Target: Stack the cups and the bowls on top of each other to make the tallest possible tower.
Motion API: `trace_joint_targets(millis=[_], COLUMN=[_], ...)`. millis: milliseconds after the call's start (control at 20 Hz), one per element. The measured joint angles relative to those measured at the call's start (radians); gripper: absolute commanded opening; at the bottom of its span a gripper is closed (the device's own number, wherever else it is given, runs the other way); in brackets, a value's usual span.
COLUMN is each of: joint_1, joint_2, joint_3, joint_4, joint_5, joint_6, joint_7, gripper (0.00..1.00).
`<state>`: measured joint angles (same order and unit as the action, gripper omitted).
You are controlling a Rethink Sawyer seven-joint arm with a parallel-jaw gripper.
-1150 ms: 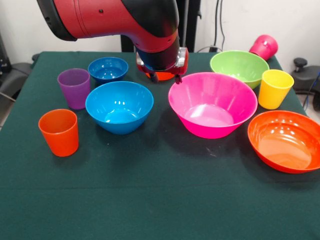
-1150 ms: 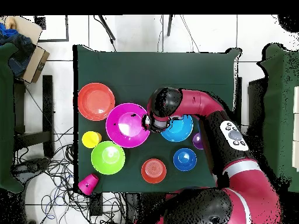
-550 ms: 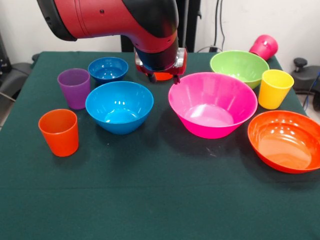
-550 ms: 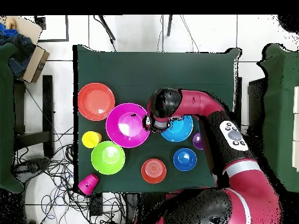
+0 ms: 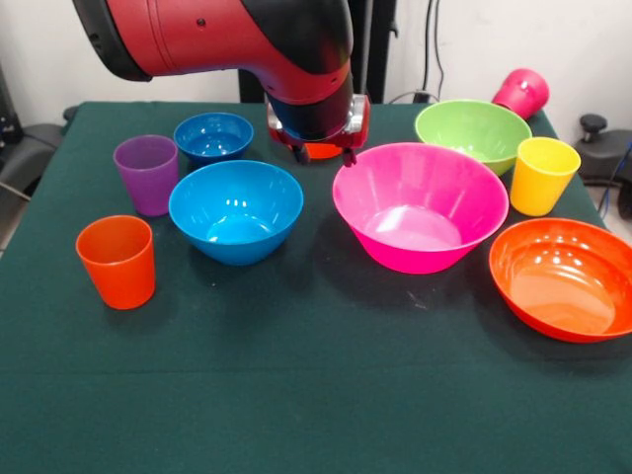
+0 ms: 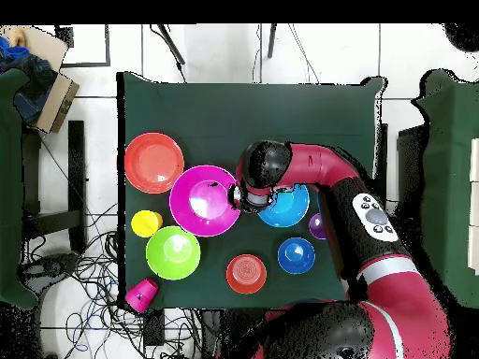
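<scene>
End effector (image 5: 323, 150) is hovering between blue bowl (image 5: 236, 210) and pink bowl (image 5: 420, 205), empty; finger spread I cannot tell. Nothing is stacked. Small orange bowl (image 6: 246, 273) is sitting just behind it. Judgement: centre over a rim before descending.

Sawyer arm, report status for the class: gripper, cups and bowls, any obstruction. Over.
Gripper hovers between medium blue bowl and pink bowl, fingers unreadable. Nothing stacked yet. Magenta cup tipped at table corner. Small orange bowl hidden behind gripper in front view.
</scene>
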<state>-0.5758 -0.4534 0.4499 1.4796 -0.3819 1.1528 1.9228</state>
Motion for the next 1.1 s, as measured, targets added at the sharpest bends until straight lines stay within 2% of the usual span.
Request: trace_joint_targets(millis=[1100], joint_1=[-0.012], joint_2=[0.0], joint_3=[0.017], joint_4=[0.0], joint_5=[0.0], joint_6=[0.0], joint_7=[0.0], gripper=[1.0])
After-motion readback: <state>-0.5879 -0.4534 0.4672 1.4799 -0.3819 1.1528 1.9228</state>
